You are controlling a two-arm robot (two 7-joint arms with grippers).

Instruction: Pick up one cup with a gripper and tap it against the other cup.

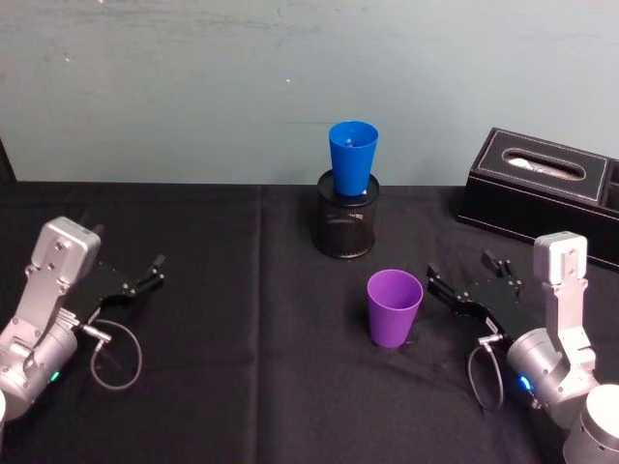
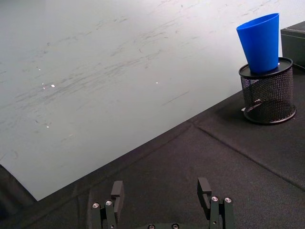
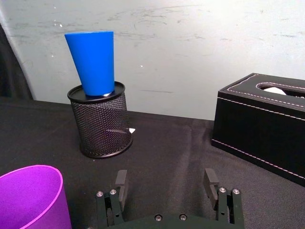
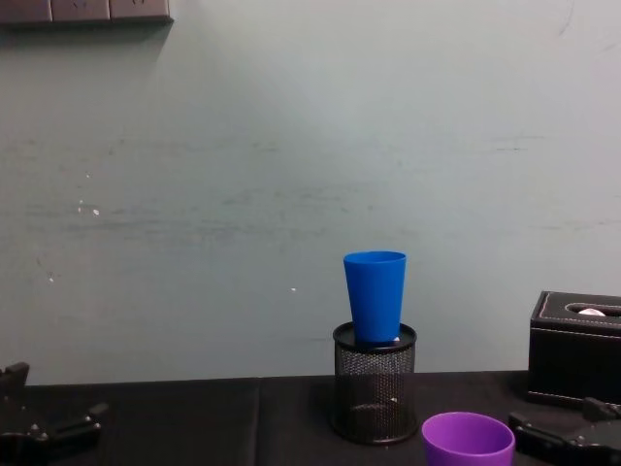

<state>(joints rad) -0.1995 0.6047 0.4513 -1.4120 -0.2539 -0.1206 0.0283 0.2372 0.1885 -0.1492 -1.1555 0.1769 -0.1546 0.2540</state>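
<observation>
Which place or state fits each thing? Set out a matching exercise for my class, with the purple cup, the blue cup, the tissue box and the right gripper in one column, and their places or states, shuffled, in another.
Things:
1. purple cup
2. blue cup
3. tissue box
4. right gripper

Places or states:
A. stands on the black mesh pen holder
B. open, just to the right of the purple cup
C. at the table's far right, near the wall
D. upright on the black cloth, in front of the pen holder

Pairs: 1-D, 2-A, 3-C, 4-B
</observation>
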